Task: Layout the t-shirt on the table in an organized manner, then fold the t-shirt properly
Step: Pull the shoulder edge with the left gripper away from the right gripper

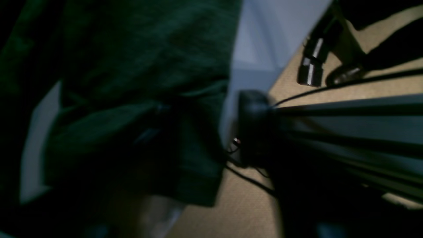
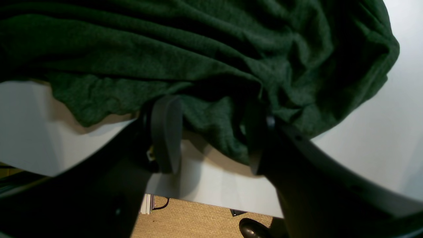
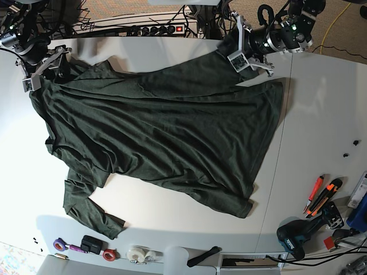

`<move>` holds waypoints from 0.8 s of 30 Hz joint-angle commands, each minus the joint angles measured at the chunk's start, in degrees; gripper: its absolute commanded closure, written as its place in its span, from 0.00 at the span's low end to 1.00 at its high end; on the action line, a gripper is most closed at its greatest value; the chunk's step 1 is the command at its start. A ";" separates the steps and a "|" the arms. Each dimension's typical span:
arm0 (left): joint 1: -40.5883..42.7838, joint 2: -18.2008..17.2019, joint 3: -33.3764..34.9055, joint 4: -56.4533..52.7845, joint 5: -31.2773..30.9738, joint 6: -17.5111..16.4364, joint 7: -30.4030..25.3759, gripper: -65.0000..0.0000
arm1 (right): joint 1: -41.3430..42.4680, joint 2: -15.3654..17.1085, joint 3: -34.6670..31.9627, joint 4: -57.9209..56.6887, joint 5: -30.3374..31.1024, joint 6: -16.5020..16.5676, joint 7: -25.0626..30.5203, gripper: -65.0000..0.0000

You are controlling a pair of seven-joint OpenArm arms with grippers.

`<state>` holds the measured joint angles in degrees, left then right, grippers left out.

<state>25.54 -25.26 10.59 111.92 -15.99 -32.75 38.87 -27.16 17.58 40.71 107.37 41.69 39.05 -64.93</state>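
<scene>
The dark green t-shirt (image 3: 166, 126) lies spread and wrinkled across the white table (image 3: 321, 114), one long sleeve trailing toward the front left. My left gripper (image 3: 239, 57) sits at the shirt's back right corner. The left wrist view is dark and blurred: cloth (image 1: 132, 66) fills it near the table's edge (image 1: 264, 33), and the jaws show only as dark blurs. My right gripper (image 3: 43, 71) is at the back left corner. In the right wrist view it (image 2: 214, 138) stands open, with a fold of the shirt (image 2: 198, 49) hanging between its wide-set fingers (image 2: 165, 132) above the table (image 2: 380, 132).
A drill (image 3: 298, 235) and orange cutters (image 3: 321, 195) lie at the front right. Tape rolls (image 3: 137, 254) line the front edge. A power strip (image 3: 160, 28) runs behind the table. A seam (image 3: 275, 172) divides the tabletop. A metal frame bar (image 1: 347, 109) and cables hang beyond the table's edge.
</scene>
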 commanded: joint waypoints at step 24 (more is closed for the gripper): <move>-12.26 -0.46 -0.26 13.53 6.01 8.63 -2.27 1.00 | -0.11 0.98 0.33 0.96 0.76 0.95 1.77 0.53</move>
<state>13.72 -25.39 10.55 124.62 -10.02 -24.71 37.71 -27.16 17.61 40.71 107.37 41.87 39.05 -64.47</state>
